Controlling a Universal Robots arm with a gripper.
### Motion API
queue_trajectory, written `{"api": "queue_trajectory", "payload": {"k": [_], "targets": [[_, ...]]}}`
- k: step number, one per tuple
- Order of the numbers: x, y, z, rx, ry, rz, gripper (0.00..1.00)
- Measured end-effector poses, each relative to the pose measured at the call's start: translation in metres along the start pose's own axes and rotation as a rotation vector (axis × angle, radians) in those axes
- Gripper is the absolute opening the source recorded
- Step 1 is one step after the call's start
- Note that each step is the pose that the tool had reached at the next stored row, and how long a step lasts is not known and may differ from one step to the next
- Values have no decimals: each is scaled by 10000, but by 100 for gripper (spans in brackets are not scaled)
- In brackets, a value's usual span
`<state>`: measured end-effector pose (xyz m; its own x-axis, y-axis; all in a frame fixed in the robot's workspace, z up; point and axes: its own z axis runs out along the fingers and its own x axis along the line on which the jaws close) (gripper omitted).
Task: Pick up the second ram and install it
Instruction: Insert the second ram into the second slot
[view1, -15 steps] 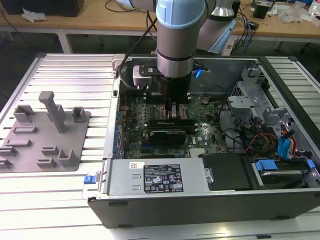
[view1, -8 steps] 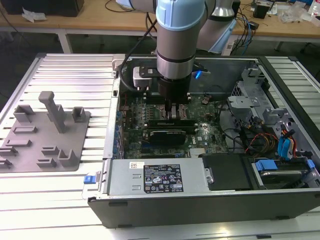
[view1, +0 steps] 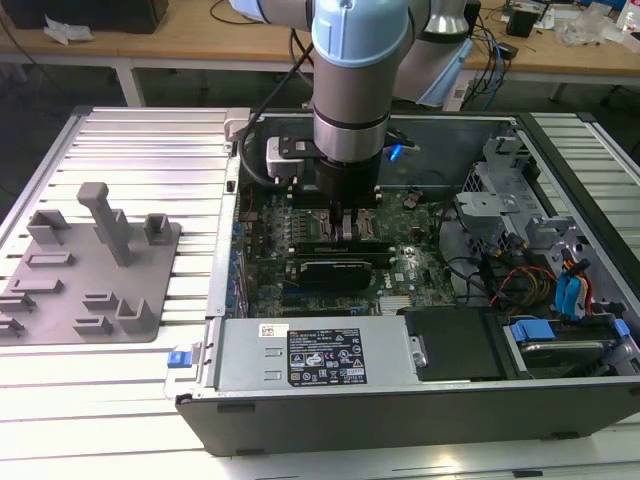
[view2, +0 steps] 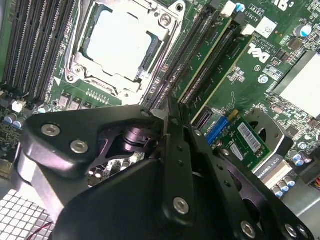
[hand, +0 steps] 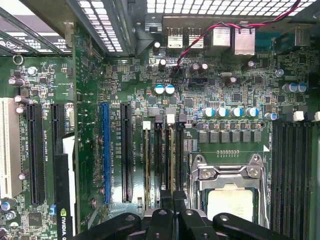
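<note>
Currently the arm (view1: 345, 90) reaches straight down into the open computer case (view1: 400, 400) on the ribbed worktop (view1: 140, 160), with the hand (view1: 352, 222) low over the green main board (view1: 400, 265), just beside the processor socket. In both wrist views the black fingers (view2: 175, 145) stand pressed together at their tips, a narrow stance with no gap visible between them. They sit over the row of memory slots (hand: 162, 160) next to the socket; in the first wrist view a thin pale-edged stick, the second ram (hand: 146, 165), stands upright in one of those slots, running from the fingertips toward the small capacitors. Whether the fingertips press on its top edge or on a neighbouring slot cannot be told. In the second wrist view the silver processor chip (view2: 120, 42) lies in its metal frame, with further dark slots (view2: 35, 45) on its far side. In the exterior view a grey plastic tray (view1: 90, 275) with upright posts rests on the worktop to the exterior view's left of the case, well apart from the hand.
</note>
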<state>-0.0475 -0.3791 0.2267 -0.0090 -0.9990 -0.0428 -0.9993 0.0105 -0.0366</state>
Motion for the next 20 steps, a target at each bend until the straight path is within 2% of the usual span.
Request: {"api": "queue_trajectory", "payload": {"k": [1,2,4,5,7,8,12,13,14,16,18,20], "targets": [[0,0,0,0,0,0,10],[0,0,0,-1,1,0,16],[0,0,0,-1,2,0,16],[-1,-1,-25,0,0,1,16],[-6,-5,-149,-1,3,1,16],[-8,-6,-176,0,0,0,16],[-8,-8,-191,-11,-1,-1,16],[-8,-12,-191,-152,-2,6,16],[-8,-19,-188,-448,-6,20,16],[-8,-29,-188,-493,-6,21,16],[-9,-222,-180,-496,-10,21,16],[-11,-228,-197,-497,-10,22,16]]}}
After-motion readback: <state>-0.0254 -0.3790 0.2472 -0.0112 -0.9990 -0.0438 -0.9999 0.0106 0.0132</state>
